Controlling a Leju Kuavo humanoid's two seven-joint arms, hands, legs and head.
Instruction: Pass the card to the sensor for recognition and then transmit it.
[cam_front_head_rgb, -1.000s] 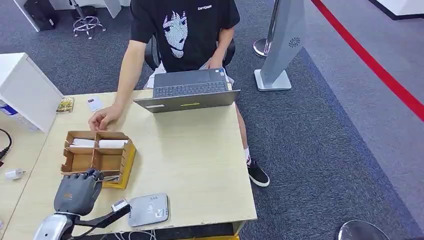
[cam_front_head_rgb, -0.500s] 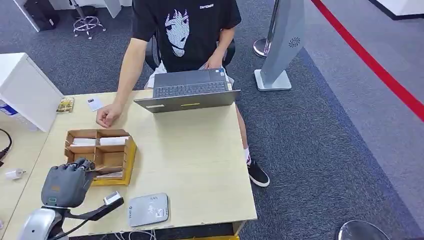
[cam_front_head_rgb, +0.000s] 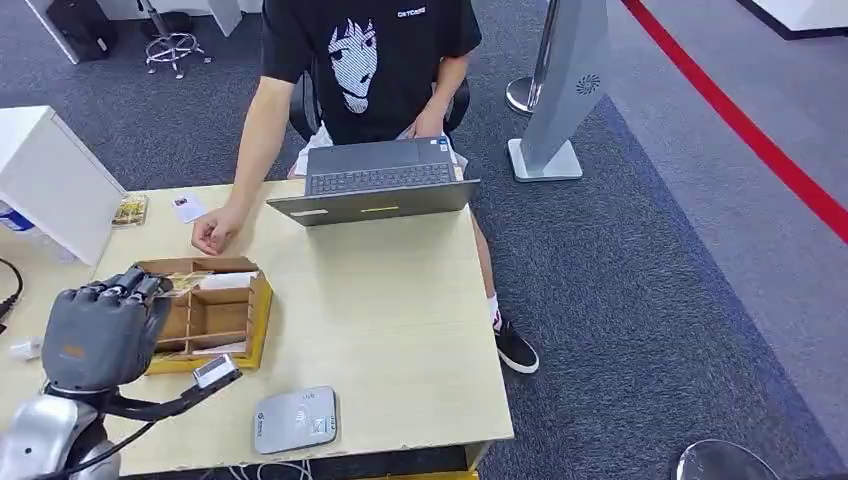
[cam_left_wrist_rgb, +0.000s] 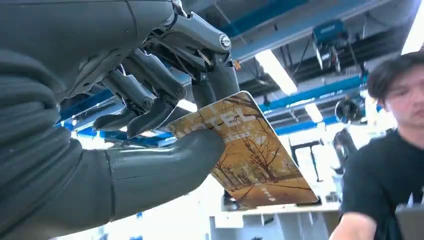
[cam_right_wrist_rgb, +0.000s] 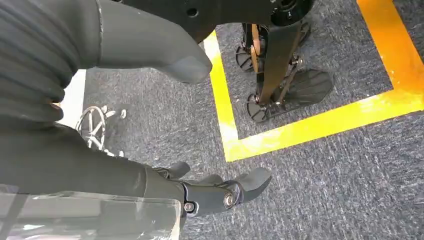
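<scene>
Rising away from the flat grey card reader (cam_front_head_rgb: 295, 420), my left hand (cam_front_head_rgb: 100, 330) pinches the amber tree-printed plastic card (cam_left_wrist_rgb: 247, 152); my right hand (cam_right_wrist_rgb: 220, 192) hangs empty, fingers apart.

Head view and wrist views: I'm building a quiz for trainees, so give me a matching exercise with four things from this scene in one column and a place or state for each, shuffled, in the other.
Things:
1. card
2. sensor
3. laptop
4. right hand

Places or states:
A. open at the table's far edge, in front of the person
B. hanging over the carpet, holding nothing
C. pinched in the left hand
D. lying flat at the table's near edge

Pairs: 1-C, 2-D, 3-A, 4-B
</scene>
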